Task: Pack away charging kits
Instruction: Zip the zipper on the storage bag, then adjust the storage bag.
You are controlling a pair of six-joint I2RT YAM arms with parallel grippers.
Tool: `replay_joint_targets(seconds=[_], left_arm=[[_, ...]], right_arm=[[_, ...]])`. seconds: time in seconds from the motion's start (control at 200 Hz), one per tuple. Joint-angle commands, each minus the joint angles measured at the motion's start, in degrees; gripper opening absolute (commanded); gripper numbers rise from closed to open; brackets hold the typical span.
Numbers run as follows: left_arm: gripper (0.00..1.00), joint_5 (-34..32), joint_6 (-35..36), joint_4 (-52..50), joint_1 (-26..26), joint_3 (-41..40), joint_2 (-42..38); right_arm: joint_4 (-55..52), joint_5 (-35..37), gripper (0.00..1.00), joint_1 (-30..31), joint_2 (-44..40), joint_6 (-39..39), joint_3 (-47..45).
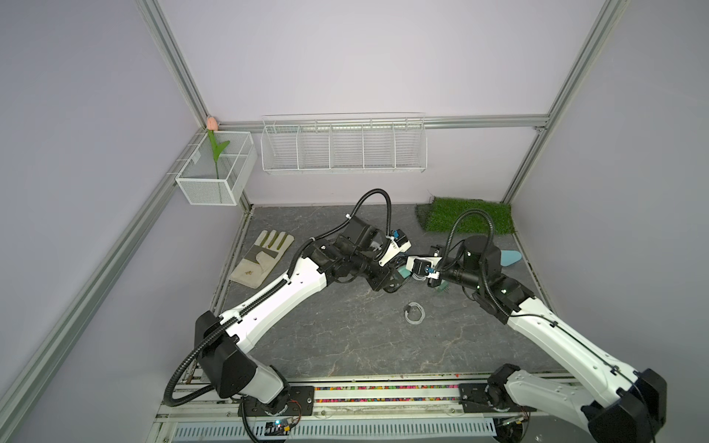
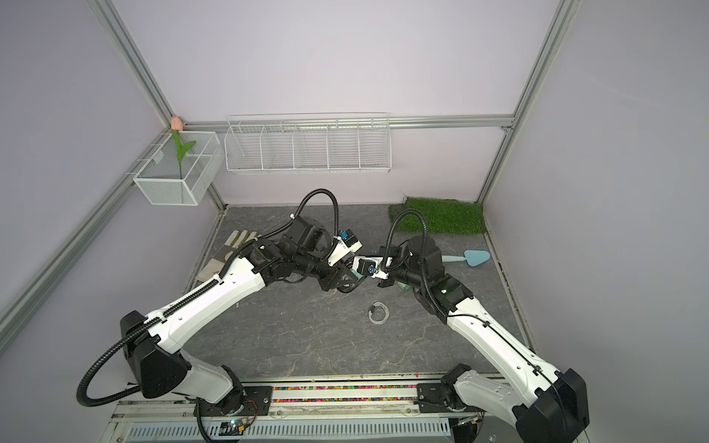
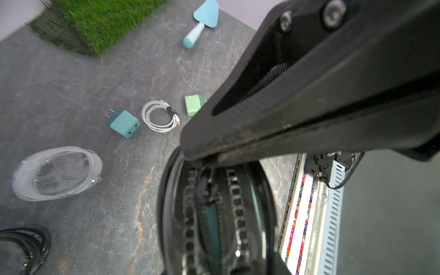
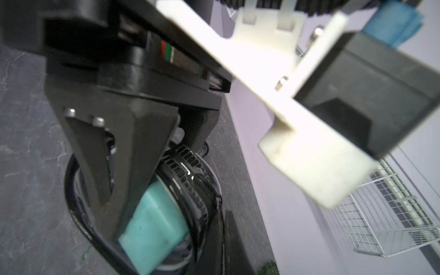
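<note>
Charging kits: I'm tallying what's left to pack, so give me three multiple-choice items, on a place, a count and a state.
1. In the left wrist view, how do the loose cable, teal adapter and green adapter lie?
A. cable atop the teal one
B. cable between the two
C. cable wound round the green one

2. How many adapters lie loose there?
A. one
B. two
C. four

3. How is the black case in the right wrist view?
A. zipped shut
B. open, empty
C. open, third adapter inside

Key:
1 B, the two flank the coil.
2 B, only those two show outside a case.
3 C, a teal block sits within the unzipped rim.
</note>
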Motion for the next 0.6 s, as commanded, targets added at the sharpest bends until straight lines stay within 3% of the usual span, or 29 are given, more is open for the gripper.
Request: replay_joint_targets(seconds=[0.0,0.085,0.18,0.495,0.595], left_arm=[[0.42,-3.50,-2.33,-1.24,-1.19,-2.62,-3.03],[0.58,-5.07,-3.69,2.98,-0.99,-4.88,-5.38],[0.66,-4.92,-5.25,8.63,-0.70,-7.59,-8.08],[0.78,-12.22,-13.00,30.39,0.48,-14.58,-15.53],[0.78,-11.60,-15.03,37.02,1.40,-16.38,-17.09]], right_arm=[[13.80,6.58,0.06,-1.22,-0.53,2.76,-1.03],[16.39,6.58,0.06,-1.21,-0.39,6.15,-1.03],[18.95,8.10,0.06,-1.29,0.44,10.42,-1.03],[21.47,5.26,0.06,-0.39,0.04,17.40,-1.03],[20.86,4.66,0.06,0.49,-0.60,17.84,-0.97]])
